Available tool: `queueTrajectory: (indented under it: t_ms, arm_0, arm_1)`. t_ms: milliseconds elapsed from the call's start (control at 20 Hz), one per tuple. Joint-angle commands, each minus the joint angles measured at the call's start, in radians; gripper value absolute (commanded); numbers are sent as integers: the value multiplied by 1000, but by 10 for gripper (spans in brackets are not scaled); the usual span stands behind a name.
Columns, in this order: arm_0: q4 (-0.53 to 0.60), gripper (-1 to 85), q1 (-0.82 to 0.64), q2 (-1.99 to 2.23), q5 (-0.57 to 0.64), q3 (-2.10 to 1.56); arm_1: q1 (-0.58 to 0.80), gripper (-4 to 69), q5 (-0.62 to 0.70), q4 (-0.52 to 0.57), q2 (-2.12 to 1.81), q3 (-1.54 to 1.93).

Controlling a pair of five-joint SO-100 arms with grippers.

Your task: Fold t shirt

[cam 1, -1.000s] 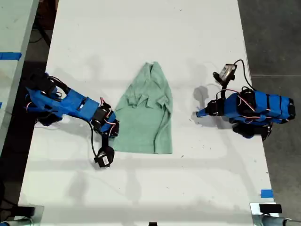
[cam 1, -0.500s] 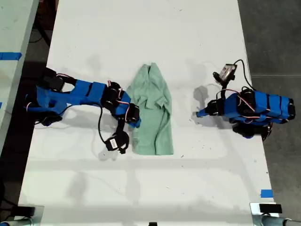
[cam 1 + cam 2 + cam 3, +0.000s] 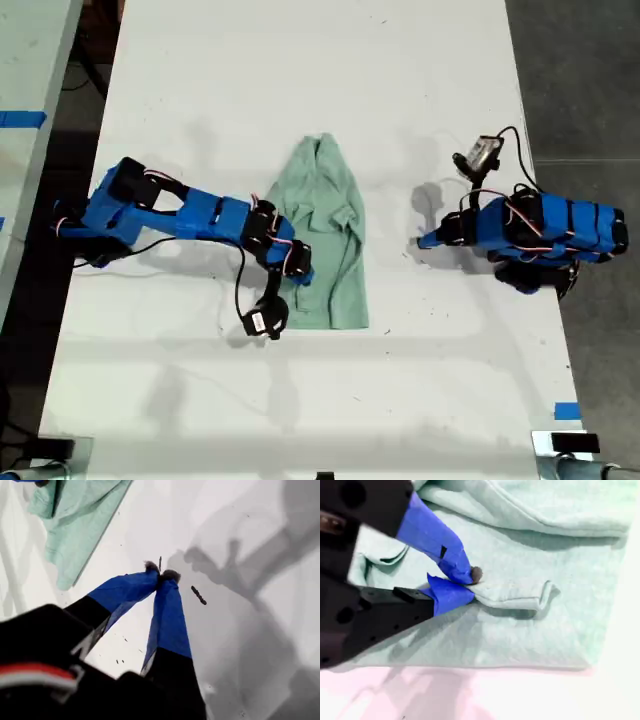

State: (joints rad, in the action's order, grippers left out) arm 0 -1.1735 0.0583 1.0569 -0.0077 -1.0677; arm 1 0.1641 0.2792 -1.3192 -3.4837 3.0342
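A: Where is the t shirt (image 3: 325, 235)?

B: Mid-table (image 3: 300, 400), partly folded into a narrow strip, collar end toward the exterior view's top.

A: And the grippers?

B: The second gripper (image 3: 465, 585), reaching from the exterior view's left, is pinched on a fold of the cloth, probably to carry that edge across. The first gripper (image 3: 161, 575) sits off the shirt at the exterior view's right, jaws together on nothing, apparently parked out of the way.
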Motion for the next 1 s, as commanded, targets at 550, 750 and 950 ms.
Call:
queueTrajectory:
  t_ms: [550, 750, 950]
  arm_0:
    - [-242, 223, -133, 709, 31, -287]
    - [-31, 225, -155, 1316, 2, -1022]
    - [295, 187, -126, 1651, -35, -1617]
  arm_1:
    - [6, 26, 14, -3, -11, 78]
    - [38, 65, 48, -3, -11, 78]
    - [49, 86, 245, -3, -12, 78]
